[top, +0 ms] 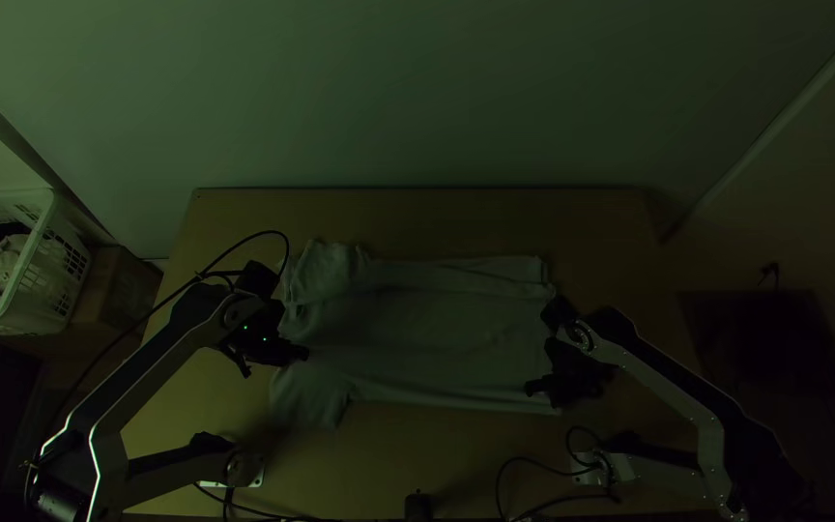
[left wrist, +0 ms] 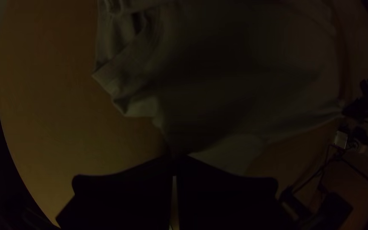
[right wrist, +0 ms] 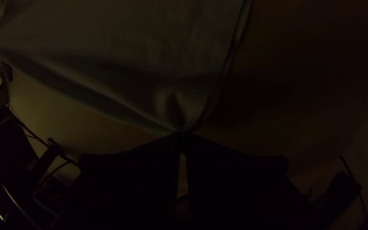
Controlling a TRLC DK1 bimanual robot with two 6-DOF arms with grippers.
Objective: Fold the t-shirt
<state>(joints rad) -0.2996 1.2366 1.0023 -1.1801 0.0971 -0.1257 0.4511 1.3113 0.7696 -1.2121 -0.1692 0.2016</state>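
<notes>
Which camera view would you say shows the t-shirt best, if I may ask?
The top view, since it takes in nearly the whole t-shirt from above. The left wrist view shows part pinched in the left gripper; the right wrist view, a corner pinched in the right gripper.

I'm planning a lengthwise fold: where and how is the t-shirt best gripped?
Probably at both ends of its near long edge, from the near side: the shoulder beside the near sleeve, and the near hem corner. The t-shirt stretches left to right, hem right, so these span that edge. The left gripper and right gripper are shut there.
</notes>
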